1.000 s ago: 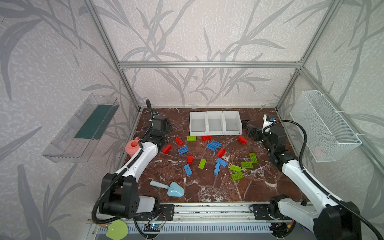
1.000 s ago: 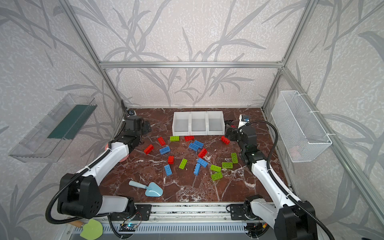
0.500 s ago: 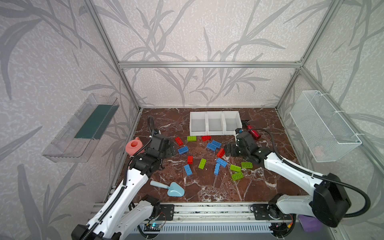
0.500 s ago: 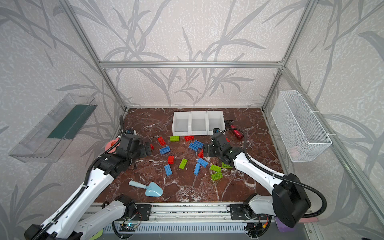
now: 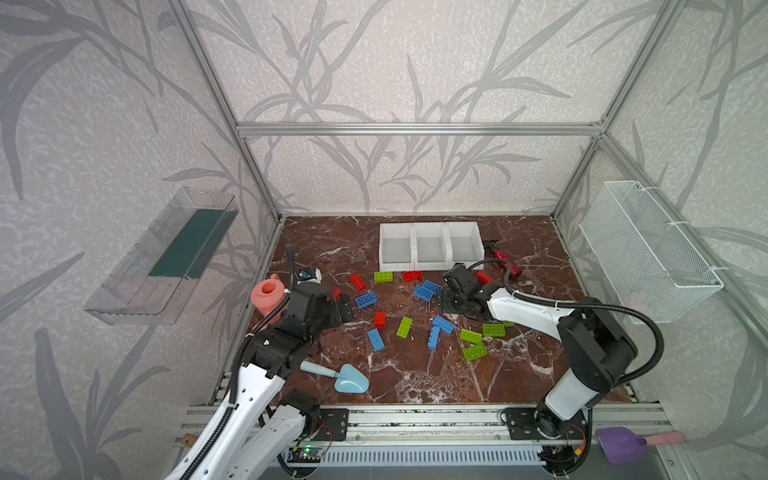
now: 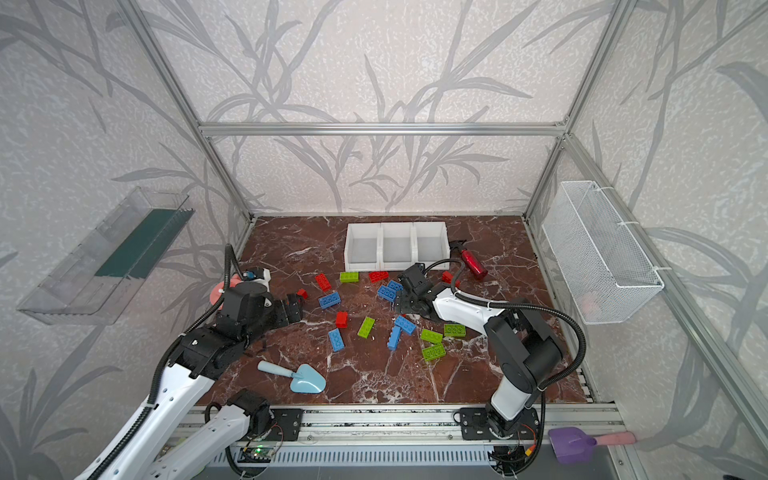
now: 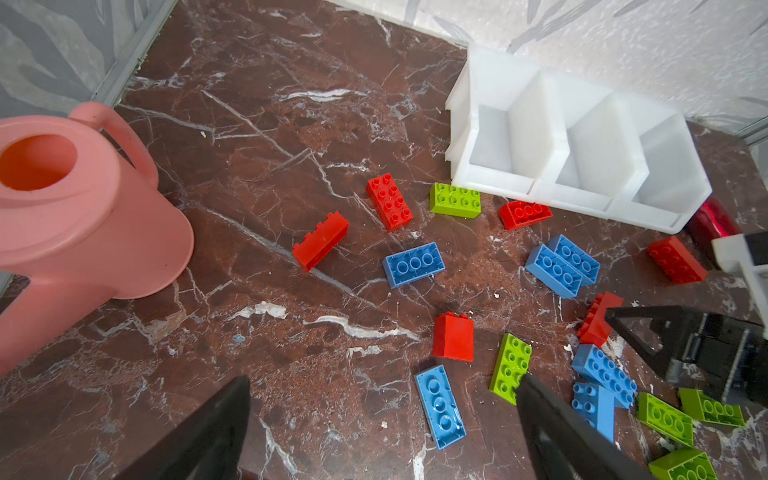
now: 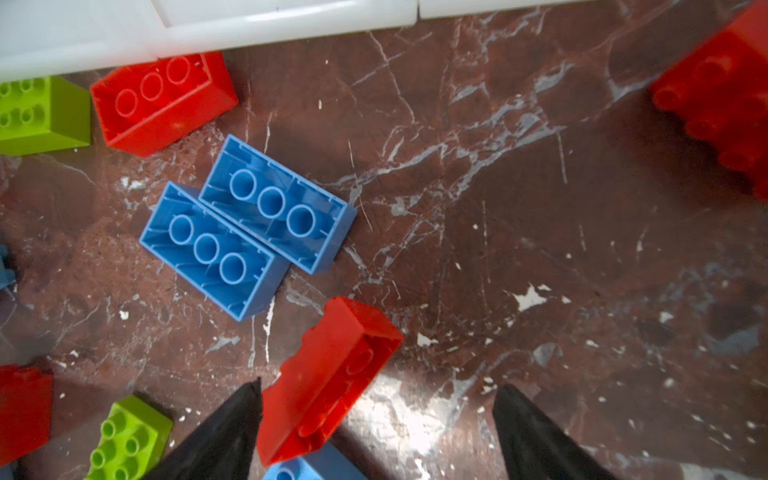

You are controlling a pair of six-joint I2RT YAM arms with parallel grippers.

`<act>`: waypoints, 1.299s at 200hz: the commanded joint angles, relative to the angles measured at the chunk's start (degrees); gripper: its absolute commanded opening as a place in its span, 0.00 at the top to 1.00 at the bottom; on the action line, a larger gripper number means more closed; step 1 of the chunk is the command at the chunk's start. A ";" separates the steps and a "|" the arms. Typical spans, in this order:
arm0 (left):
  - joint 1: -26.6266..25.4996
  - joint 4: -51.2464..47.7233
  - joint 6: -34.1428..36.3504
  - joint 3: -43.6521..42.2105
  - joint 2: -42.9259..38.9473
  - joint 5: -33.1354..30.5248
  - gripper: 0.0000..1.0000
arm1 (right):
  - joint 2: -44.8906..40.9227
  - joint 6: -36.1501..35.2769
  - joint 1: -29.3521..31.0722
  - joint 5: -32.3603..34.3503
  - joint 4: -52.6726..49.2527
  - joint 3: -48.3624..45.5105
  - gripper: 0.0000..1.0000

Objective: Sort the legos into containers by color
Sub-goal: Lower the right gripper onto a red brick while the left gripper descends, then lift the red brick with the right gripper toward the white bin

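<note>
Red, blue and lime green legos (image 5: 405, 326) lie scattered on the brown marble floor in front of the three white containers (image 5: 432, 265), which look empty. My right gripper (image 8: 376, 390) is low over the pile's right part (image 5: 441, 301), open. A red brick (image 8: 328, 378) lies on its side between its fingers, against one fingertip (image 8: 245, 407). Two blue bricks (image 8: 245, 224) lie upside down just beyond it. My left gripper (image 7: 382, 382) hangs open above the pile's left side (image 5: 343, 306), holding nothing. An upside-down blue brick (image 7: 440, 407) lies on the floor below its gap.
A pink watering can (image 5: 268, 293) stands at the left wall beside my left arm. A light blue trowel (image 5: 345, 378) lies near the front. A red bottle (image 5: 509, 266) lies right of the containers. A wire basket (image 5: 648, 257) and a clear tray (image 5: 166, 257) hang on the side walls.
Both arms swung from the back corners in over the bricks. The right gripper dropped to the floor around a red brick and its jaws narrowed a little. The left jaws stayed wide.
</note>
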 commanded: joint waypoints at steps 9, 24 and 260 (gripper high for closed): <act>-0.05 1.08 -0.36 -0.75 -0.40 1.56 0.01 | 4.25 1.76 1.83 1.65 -0.52 3.90 0.13; 1.06 2.18 -0.73 -1.01 0.40 3.98 0.02 | 5.91 2.03 2.15 1.59 -0.78 4.51 0.17; -2.14 1.73 -2.95 -2.04 -4.03 -1.62 0.08 | 0.34 -10.13 2.51 2.20 -7.51 8.50 0.84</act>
